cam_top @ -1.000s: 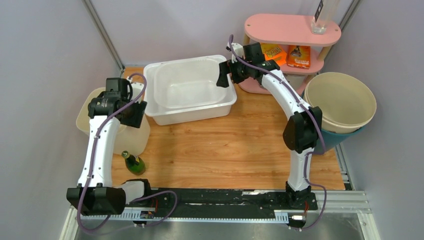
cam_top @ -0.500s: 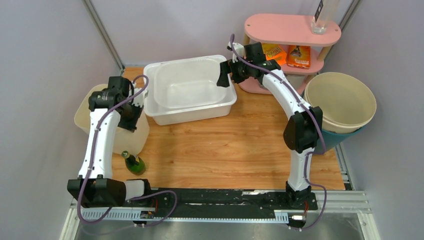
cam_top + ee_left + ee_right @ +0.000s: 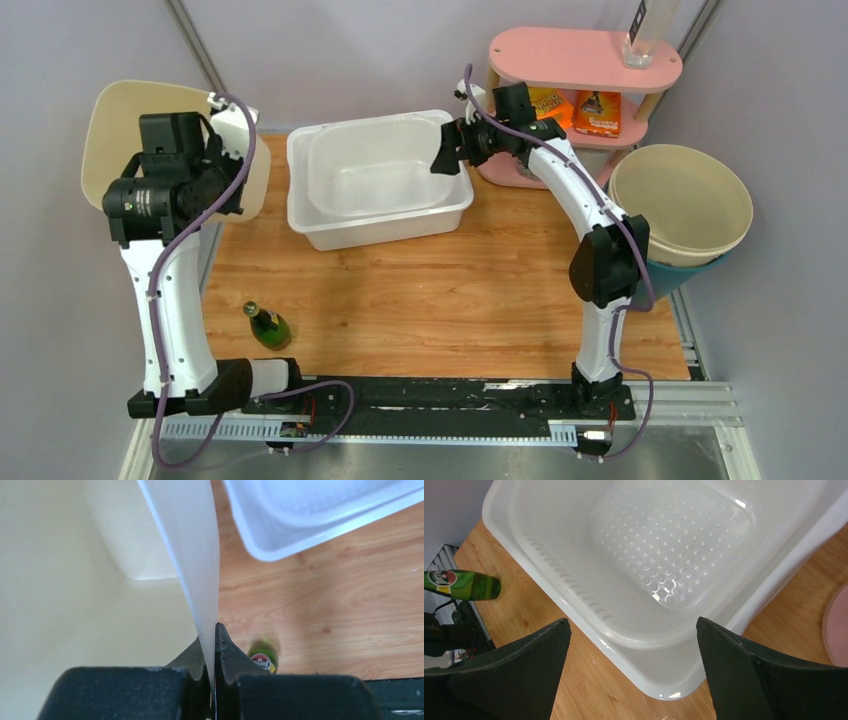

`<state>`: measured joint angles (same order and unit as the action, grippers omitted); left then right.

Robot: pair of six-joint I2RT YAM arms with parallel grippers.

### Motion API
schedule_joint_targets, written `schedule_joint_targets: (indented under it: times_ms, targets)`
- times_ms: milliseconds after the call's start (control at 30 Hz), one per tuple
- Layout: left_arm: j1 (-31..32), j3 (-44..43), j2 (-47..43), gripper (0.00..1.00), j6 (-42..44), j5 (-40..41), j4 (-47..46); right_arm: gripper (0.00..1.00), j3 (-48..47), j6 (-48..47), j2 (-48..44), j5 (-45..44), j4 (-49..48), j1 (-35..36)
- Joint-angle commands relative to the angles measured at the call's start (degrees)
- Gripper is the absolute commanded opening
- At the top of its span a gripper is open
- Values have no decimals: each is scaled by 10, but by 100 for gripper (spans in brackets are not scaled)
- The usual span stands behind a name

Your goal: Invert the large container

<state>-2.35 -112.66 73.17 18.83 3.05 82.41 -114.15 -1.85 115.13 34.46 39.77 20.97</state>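
Container [image 3: 120, 125] hangs tilted over the left edge of the surface [image 3: 450, 290], its wall pinched in the left claw [image 3: 215, 630], so the flip looks begun but not finished. The tub [image 3: 375, 180] sits mid-surface, with the right claw [image 3: 632, 622] spread wide above it, holding nothing. Next, I judge, the wrist must roll the mouth downward and lower it clear of tub and bottle [image 3: 268, 326].

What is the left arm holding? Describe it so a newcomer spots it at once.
Find the wooden table, then its far-left corner. There the left gripper pinches the wall of a cream container, held tilted. Unlike the white tub beside it, it is off the table.
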Motion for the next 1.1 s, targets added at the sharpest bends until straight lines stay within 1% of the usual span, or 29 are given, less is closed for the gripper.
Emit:
schedule_joint_targets:
  times_ms: [0, 33, 67, 100, 133, 167, 200, 233, 267, 300, 333, 367, 400, 433, 467, 500, 533, 567, 667, 700, 767, 800, 833, 900, 933, 1000, 1067]
  targets:
    - [-1, -94, 4, 0, 9, -178, -47, 100, 5, -18, -54, 65, -16, -9]
    - [0, -104, 2, 0, 2, -233, -64, 100, 9, -18, -60, 72, -17, -12]
    - [-1, -104, 1, 0, -14, -260, -75, 100, 14, -18, -68, 75, -17, -16]
    - [0, -102, -3, 0, -24, -316, -100, 100, 20, -18, -77, 75, -17, -20]
    - [-1, -92, -5, 0, -48, -344, -114, 100, 25, -16, -84, 76, -17, -27]
    - [-1, -85, -10, 0, -64, -399, -146, 100, 30, -11, -90, 78, -17, -36]
    - [-1, -66, -12, 0, -99, -428, -163, 100, 32, -4, -97, 81, -17, -48]
    - [-1, -57, -14, 0, -118, -493, -196, 100, 34, 6, -104, 82, -16, -62]
    - [-1, -36, -14, 0, -160, -524, -214, 100, 34, 14, -110, 85, -16, -78]
    - [-1, -23, -13, 0, -188, -593, -256, 100, 34, 29, -118, 89, -16, -93]
    - [0, 7, -11, 0, -246, -630, -281, 100, 34, 37, -125, 93, -14, -110]
    - [0, 28, -10, 0, -280, -700, -343, 100, 33, 37, -133, 96, -13, -123]
    - [2, 78, -10, 0, -374, -730, -390, 100, 33, 32, -142, 95, -12, -133]
    - [5, 109, -14, 0, -432, -781, -510, 100, 34, 24, -150, 93, -10, -141]
    - [14, 174, -17, 0, -569, -802, -674, 100, 36, 1, -160, 91, -9, -146]
    - [18, 195, -23, 0, -613, -827, -723, 100, 41, -25, -169, 87, -6, -148]
    - [31, 222, -24, 0, -639, -832, -763, 100, 49, -57, -180, 84, -5, -148]
    - [40, 233, -30, 0, -646, -838, -777, 100, 62, -89, -191, 80, -4, -148]
    - [71, 312, -54, 0, -716, -825, -874, 100, 105, -164, -218, 23, -1, -149]
    - [78, 329, -69, 0, -728, -821, -881, 100, 112, -179, -224, 9, 5, -153]
    - [102, 380, -96, 0, -738, -814, -889, 100, 106, -195, -230, 8, 25, -164]
    - [114, 414, -117, 0, -741, -808, -891, 100, 93, -192, -228, 18, 43, -168]
    - [127, 430, -127, 0, -740, -806, -886, 100, 75, -186, -225, 31, 66, -171]
    - [142, 473, -158, 0, -729, -798, -858, 99, 44, -161, -220, 55, 115, -174]
    - [144, 500, -177, 0, -725, -790, -827, 99, 39, -143, -221, 66, 135, -176]
    - [145, 539, -205, 0, -707, -784, -777, 98, 60, -115, -237, 91, 167, -181]
    - [145, 581, -232, 0, -687, -782, -744, 96, 113, -108, -262, 105, 180, -185]
